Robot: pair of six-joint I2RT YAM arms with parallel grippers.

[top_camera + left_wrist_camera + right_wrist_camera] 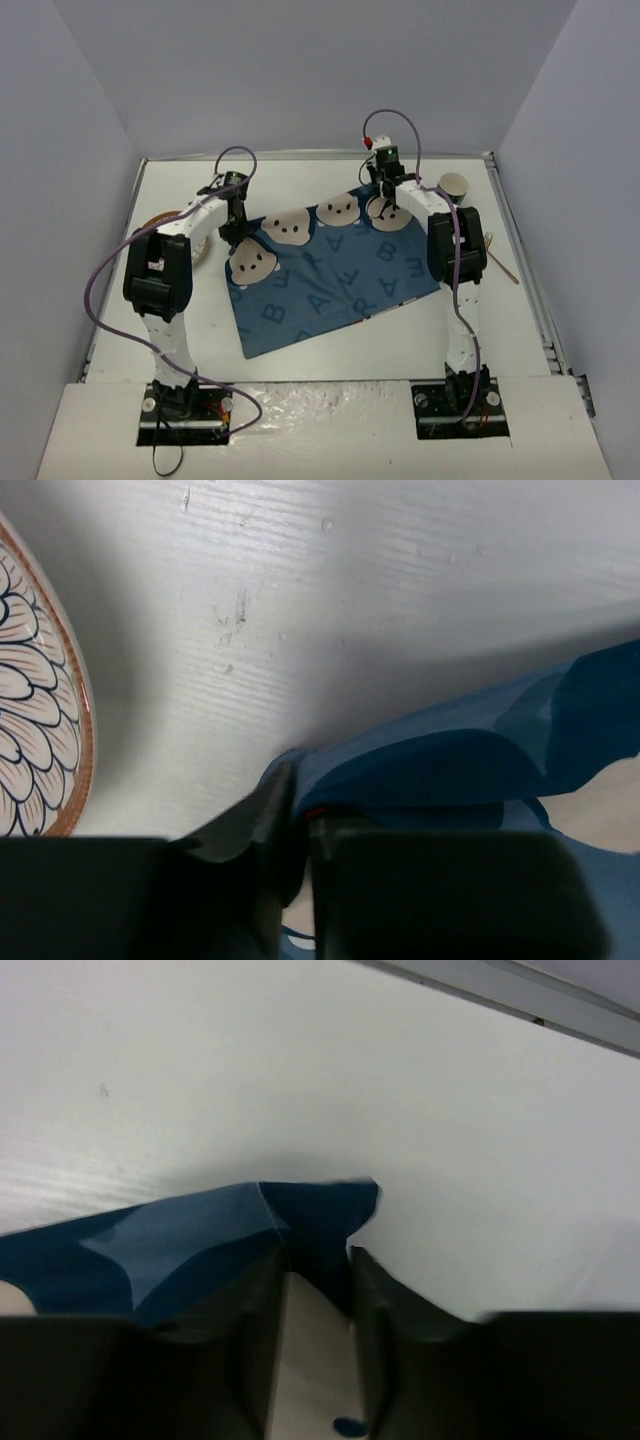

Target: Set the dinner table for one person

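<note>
A blue placemat [325,275] printed with cartoon faces and letters lies skewed on the white dinner table [320,180]. My left gripper [236,232] is at the mat's far left corner. In the left wrist view it [300,825] is shut on the mat's edge [450,750], which is raised off the table. My right gripper [385,205] is at the far right corner. In the right wrist view it [315,1280] pinches the upturned corner [320,1210], with cloth filling the narrow gap between the fingers.
A patterned plate [160,222] sits at the left, partly hidden by the left arm; its rim shows in the left wrist view [45,730]. A paper cup [454,185] stands at the far right. A wooden utensil [500,262] lies near the right edge.
</note>
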